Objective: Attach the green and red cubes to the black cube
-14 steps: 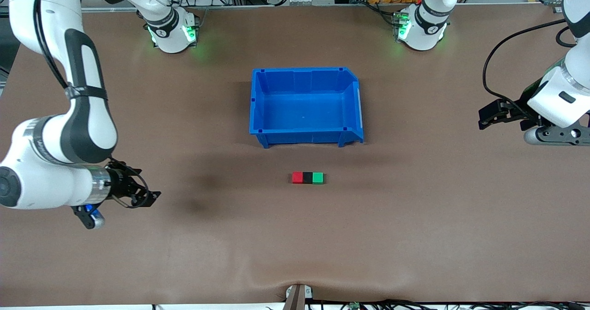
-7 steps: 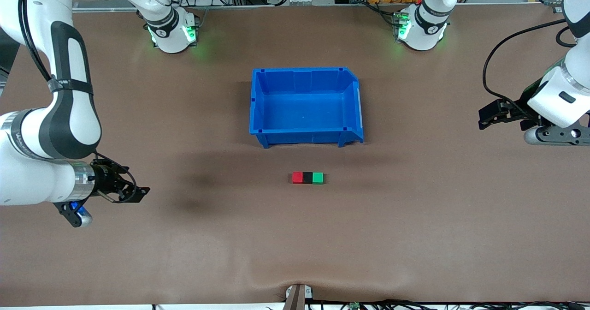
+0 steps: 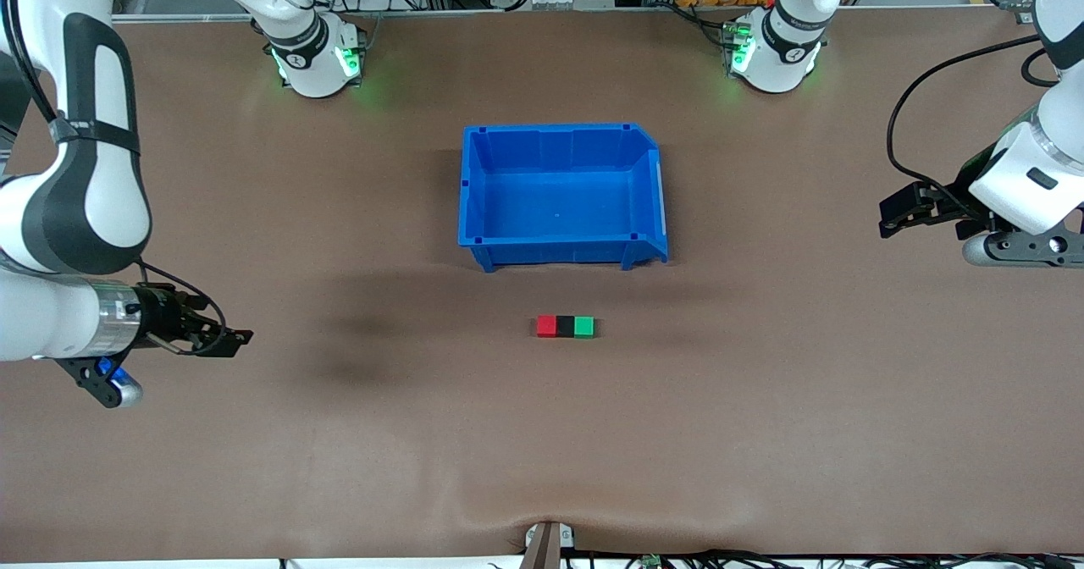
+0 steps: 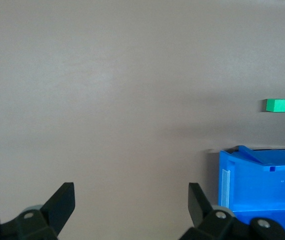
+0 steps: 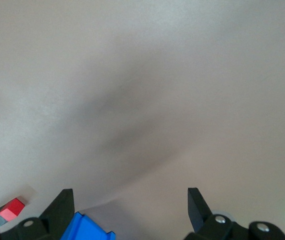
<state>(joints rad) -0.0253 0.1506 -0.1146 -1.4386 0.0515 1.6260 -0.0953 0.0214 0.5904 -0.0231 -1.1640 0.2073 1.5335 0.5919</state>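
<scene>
Fingers spread on both: left gripper (image 3: 889, 213), right gripper (image 3: 237, 339), at opposite table (image 3: 762, 425) ends. Red cube (image 3: 546, 326), black cube (image 3: 565, 326), green cube (image 3: 584, 326) touching mid-table beside blue bin (image 3: 471, 188). Right gripper has withdrawn edgeward.

Red cube (image 3: 546, 326), black cube (image 3: 565, 326) and green cube (image 3: 584, 326) touch in a row.
</scene>
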